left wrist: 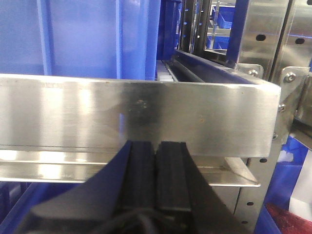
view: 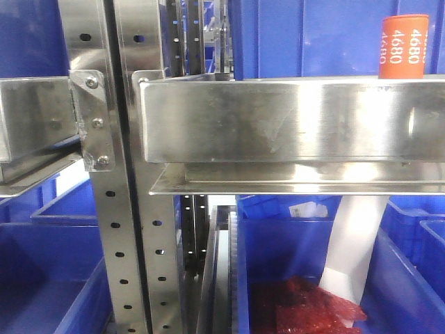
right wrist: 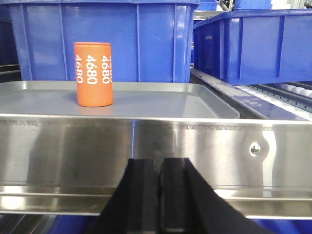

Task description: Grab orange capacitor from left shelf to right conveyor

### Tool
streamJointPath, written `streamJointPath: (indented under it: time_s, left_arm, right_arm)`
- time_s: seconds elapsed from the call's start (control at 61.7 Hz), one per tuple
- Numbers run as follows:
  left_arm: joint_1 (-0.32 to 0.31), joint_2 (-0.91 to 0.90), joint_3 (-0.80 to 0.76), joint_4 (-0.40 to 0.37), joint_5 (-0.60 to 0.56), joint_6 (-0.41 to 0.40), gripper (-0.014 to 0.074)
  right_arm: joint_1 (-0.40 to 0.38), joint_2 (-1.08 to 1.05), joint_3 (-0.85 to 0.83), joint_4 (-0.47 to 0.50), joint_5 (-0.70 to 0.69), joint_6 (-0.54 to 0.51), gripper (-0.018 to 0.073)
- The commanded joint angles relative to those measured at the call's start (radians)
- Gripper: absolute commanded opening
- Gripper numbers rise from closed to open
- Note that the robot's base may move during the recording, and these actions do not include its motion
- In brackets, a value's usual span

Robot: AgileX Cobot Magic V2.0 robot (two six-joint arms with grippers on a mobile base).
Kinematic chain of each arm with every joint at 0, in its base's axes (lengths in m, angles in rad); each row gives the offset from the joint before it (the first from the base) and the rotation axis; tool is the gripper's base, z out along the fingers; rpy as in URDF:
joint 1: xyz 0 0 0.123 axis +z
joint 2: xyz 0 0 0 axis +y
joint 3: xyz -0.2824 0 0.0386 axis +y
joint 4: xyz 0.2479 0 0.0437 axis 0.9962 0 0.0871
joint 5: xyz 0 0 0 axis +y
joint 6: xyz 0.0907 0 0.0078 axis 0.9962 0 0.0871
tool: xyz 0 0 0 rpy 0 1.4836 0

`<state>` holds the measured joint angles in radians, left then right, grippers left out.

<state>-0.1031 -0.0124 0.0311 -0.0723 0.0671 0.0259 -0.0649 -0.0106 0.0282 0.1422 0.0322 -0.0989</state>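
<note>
I saw the orange cylinder-shaped capacitor with white 4680 print point(right wrist: 93, 74) standing upright on the flat grey metal tray point(right wrist: 170, 100), in its left part, just before the tall blue plastic bin point(right wrist: 122, 39). The right gripper point(right wrist: 158, 163) was in front of the shiny steel rail point(right wrist: 204, 146) under that tray, its black pads pressed together with nothing between. The left gripper point(left wrist: 156, 146) was also closed and empty, facing a brushed steel beam point(left wrist: 73, 112).
</note>
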Motion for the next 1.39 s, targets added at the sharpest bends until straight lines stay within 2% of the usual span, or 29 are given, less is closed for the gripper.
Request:
streamJointPath:
  time_s: [0.0, 0.648, 0.972, 1.053, 1.118, 1.377]
  left_arm:
    - [-0.007, -0.013, -0.005, -0.002, -0.089, -0.001, -0.0127]
    - [-0.007, -0.013, -0.005, -0.002, -0.089, -0.001, -0.0127]
    - [-0.007, -0.013, -0.005, -0.002, -0.089, -0.001, -0.0127]
    - [-0.007, -0.013, -0.005, -0.002, -0.089, -0.001, -0.0127]
    - [-0.007, -0.013, -0.005, -0.002, -0.089, -0.001, -0.0127]
    - [-0.007, -0.013, -0.005, -0.002, -0.089, -0.001, -0.0127]
  right_arm:
    - [0.000, -0.014, -0.004, -0.007, -0.091, -0.001, 0.0054]
    - [0.000, -0.014, -0.004, -0.007, -0.092, -0.001, 0.0054]
    - [0.000, -0.014, -0.004, -0.007, -0.151, -0.001, 0.0054]
    - [0.000, -0.014, -0.016, 0.011, -0.148, 0.032, 0.0054]
    - [0.000, -0.014, -0.052, 0.012, -0.117, 0.078, 0.0054]
    - [0.000, 0.072, -0.349, 0.011, 0.151, 0.077, 0.0058]
